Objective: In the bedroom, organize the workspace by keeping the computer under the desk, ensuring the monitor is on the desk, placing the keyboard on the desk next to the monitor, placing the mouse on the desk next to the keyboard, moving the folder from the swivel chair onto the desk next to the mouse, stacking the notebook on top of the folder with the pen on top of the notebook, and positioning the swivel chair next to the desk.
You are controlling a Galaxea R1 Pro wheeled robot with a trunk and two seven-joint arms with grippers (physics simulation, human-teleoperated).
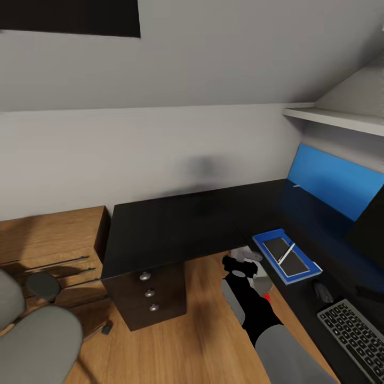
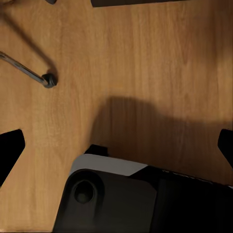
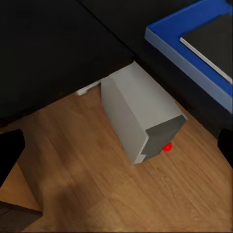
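The blue folder [image 1: 316, 268] lies on the black desk [image 1: 176, 224], with the grey notebook [image 1: 280, 250] on it and the pen [image 1: 288, 251] across the notebook. Further right along the desk are the mouse [image 1: 321, 290], the keyboard [image 1: 354, 333] and the monitor's edge [image 1: 370, 224]. The grey computer [image 3: 141, 116] stands on the floor, half under the desk edge. My right gripper [image 1: 237, 262] hangs open above the computer, beside the folder [image 3: 194, 46]. My left gripper [image 2: 116, 145] is open over bare floor. The swivel chair [image 1: 32, 330] stands away from the desk at the lower left.
A light wooden drawer unit [image 1: 48, 234] stands left of the desk's three knobbed drawers [image 1: 149, 292]. A blue wall panel [image 1: 336, 181] and a white shelf [image 1: 336, 118] sit behind the desk. A chair castor [image 2: 47, 80] rests on the wooden floor [image 1: 186, 336].
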